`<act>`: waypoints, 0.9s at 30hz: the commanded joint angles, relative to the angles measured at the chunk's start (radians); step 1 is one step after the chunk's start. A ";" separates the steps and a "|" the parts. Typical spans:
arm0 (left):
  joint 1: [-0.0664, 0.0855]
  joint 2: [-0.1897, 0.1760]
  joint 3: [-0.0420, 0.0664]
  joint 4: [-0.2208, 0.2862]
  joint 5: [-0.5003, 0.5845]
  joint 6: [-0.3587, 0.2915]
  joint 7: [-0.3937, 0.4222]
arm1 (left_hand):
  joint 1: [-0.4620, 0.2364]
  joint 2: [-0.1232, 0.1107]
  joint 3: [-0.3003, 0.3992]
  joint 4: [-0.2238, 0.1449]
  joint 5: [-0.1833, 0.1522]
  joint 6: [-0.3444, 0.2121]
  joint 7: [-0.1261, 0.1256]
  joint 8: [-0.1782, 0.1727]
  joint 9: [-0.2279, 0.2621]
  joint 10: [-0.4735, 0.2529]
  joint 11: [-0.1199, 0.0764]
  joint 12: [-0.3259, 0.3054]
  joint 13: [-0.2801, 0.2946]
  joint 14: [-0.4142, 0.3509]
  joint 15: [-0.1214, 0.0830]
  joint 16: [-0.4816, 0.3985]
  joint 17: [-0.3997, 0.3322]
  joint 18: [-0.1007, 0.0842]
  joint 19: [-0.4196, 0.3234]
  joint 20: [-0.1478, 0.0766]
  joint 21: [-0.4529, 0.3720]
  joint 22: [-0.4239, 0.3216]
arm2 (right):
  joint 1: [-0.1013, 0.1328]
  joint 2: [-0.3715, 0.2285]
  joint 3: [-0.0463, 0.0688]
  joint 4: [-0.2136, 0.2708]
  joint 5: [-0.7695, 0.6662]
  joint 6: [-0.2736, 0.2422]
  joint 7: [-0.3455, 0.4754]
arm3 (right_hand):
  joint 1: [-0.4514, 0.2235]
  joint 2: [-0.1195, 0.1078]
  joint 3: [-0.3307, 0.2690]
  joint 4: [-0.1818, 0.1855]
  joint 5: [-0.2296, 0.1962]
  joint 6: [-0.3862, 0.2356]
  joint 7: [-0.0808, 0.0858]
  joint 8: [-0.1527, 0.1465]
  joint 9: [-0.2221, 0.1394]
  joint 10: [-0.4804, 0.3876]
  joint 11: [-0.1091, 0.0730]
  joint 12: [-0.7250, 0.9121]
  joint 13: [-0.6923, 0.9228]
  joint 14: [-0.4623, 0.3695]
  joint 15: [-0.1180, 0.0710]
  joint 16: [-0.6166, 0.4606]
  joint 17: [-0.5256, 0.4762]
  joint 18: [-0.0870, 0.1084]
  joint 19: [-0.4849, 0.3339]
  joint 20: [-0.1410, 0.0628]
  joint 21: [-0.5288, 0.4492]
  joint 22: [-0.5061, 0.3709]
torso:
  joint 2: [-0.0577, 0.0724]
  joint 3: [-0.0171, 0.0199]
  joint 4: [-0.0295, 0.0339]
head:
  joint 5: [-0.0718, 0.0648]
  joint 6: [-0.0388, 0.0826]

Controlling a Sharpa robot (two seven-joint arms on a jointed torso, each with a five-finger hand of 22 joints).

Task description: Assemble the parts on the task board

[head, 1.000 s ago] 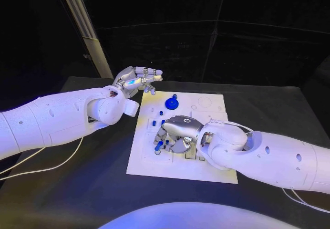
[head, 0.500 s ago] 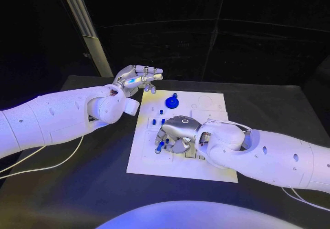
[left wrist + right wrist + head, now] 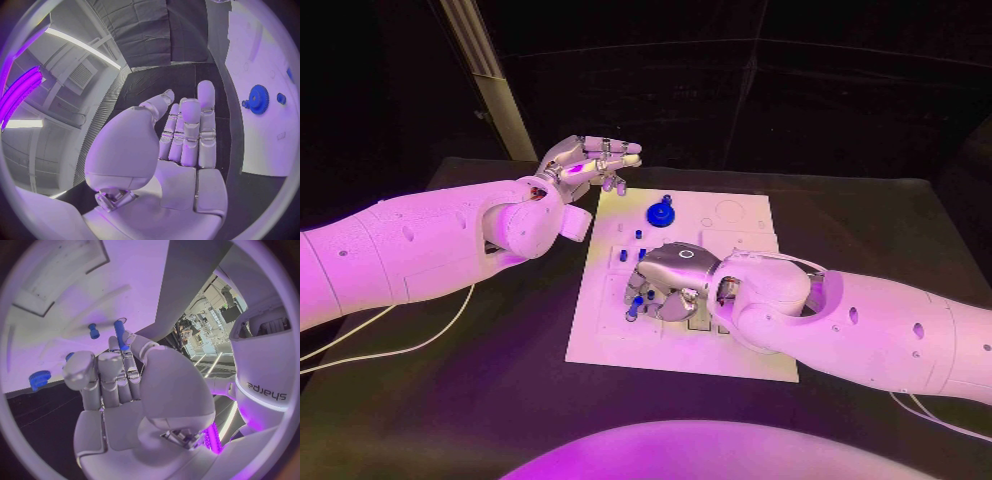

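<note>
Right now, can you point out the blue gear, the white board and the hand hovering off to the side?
blue gear (image 3: 659,213): head view, on its round face.
white board (image 3: 750,362): head view, on a bare near corner.
left hand (image 3: 590,164): head view, on the middle of the hand, empty, beyond the board's far corner.

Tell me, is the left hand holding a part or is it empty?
Empty. The left hand is raised beside the task board, its fingers extended close together with nothing between them; the blue gear lies apart on the board.

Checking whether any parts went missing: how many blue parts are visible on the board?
6: a gear at the task board's far end, a short peg just in front of it, two short pegs mid-board, another part under the right hand, a pin in the right hand's fingers. More may be hidden.
</note>
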 commanded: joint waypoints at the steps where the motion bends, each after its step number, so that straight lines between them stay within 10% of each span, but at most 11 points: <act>1: 0.002 0.000 0.001 0.002 0.003 0.012 0.003 | 0.004 0.003 0.001 -0.004 0.007 -0.005 0.000 0.001 -0.001 -0.005 0.001 0.005 0.001 -0.007 0.002 -0.002 -0.001 0.006 -0.003 0.004 -0.006 -0.001 | -0.003 0.001 -0.003 -0.001 -0.011 0.022 -0.005 | -0.003 0.002 0.005 0.000 0.006 0.000 0.007 0.004 0.001 0.013 -0.009 -0.005 0.002 -0.001 -0.002 0.004 0.000 -0.016 -0.003 0.003 0.005 0.000 | 0.000 0.0001 0.0006 | 0.000 0.001; 27: 0.002 0.000 0.001 0.001 0.003 0.016 0.001 | 0.004 0.003 0.001 -0.004 0.007 -0.005 0.000 0.001 -0.001 -0.005 0.001 0.005 0.001 -0.007 0.002 -0.002 -0.001 0.006 -0.003 0.004 -0.006 -0.001 | -0.010 -0.003 -0.003 0.013 -0.030 -0.017 -0.001 | -0.003 0.003 0.005 -0.001 0.007 0.001 0.006 0.005 0.001 0.014 -0.010 -0.005 0.002 0.000 -0.002 0.006 0.003 -0.016 -0.002 0.003 0.006 0.002 | 0.000 0.0000 0.0000 | 0.002 -0.002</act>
